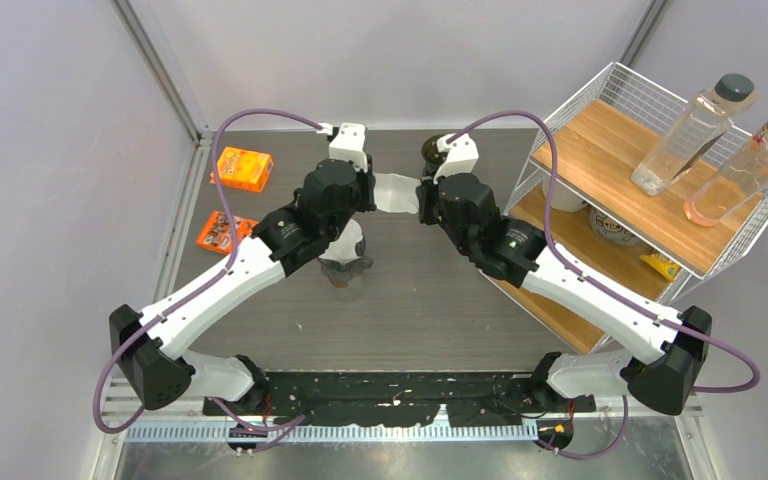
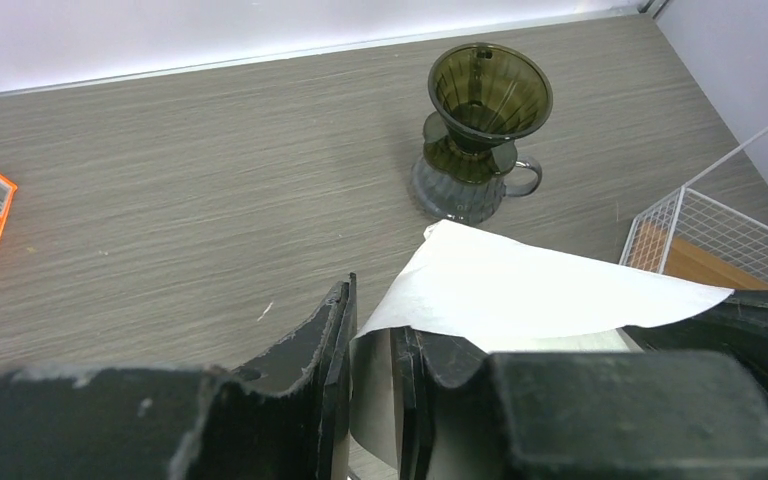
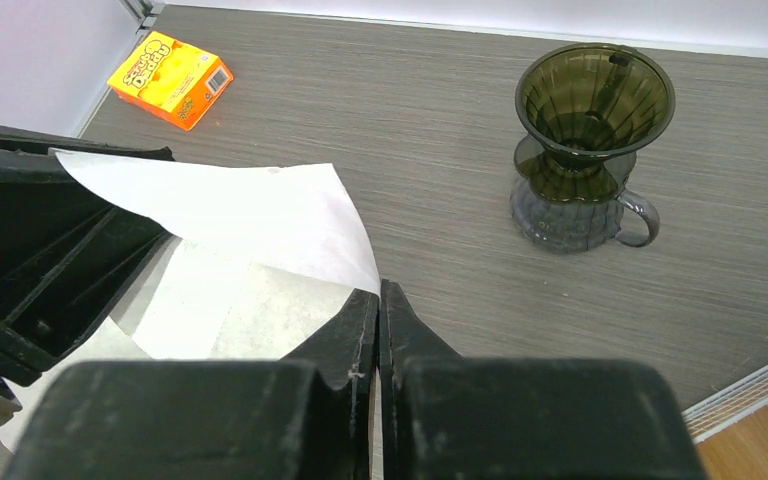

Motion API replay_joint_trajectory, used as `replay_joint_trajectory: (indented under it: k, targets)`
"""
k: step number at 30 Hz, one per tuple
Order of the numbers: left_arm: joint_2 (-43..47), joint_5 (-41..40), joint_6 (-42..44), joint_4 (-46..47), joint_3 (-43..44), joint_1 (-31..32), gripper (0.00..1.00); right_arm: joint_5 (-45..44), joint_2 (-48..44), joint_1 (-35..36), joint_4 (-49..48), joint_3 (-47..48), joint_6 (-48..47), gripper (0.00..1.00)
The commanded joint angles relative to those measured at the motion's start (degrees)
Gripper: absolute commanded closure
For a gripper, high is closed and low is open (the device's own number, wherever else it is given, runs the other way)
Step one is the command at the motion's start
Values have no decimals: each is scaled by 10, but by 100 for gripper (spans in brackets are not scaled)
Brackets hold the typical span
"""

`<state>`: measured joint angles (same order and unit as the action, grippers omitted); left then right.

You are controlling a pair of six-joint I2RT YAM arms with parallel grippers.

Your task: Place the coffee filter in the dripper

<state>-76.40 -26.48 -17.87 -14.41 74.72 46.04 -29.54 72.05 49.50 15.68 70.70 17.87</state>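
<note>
This is a robotics lab test cell. A left arm (image 1: 230, 280) and a right arm (image 1: 580, 290), white and black, are bolted to a black base plate (image 1: 400, 408) at the near edge of a grey wood-grain table (image 1: 410, 310). Purple cables (image 1: 260, 111) loop off them. Plain grey wall panels (image 1: 50, 150) set in metal posts (image 1: 160, 65) box the table in. A few household goods are set out: a coffee dripper (image 2: 480, 130), orange snack boxes (image 1: 244, 168), and bottles (image 1: 695, 125) on a wire rack (image 1: 600, 150).
</note>
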Motion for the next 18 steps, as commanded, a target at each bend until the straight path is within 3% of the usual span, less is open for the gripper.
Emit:
replay_joint_trajectory:
  k: [1, 7, 13, 18]
  targets:
    - [19, -31, 18, -4, 0, -2, 76, -25, -16, -5, 2, 4, -12, 95]
    - [27, 28, 23, -2, -1, -2, 67, 8, -15, -6, -9, 6, -11, 95]
    - [57, 77, 33, 12, -5, -2, 28, 64, 0, -5, -16, 20, -5, 95]
    - [104, 113, 40, 46, -37, -3, 11, 31, 33, -6, 23, 59, 4, 95]
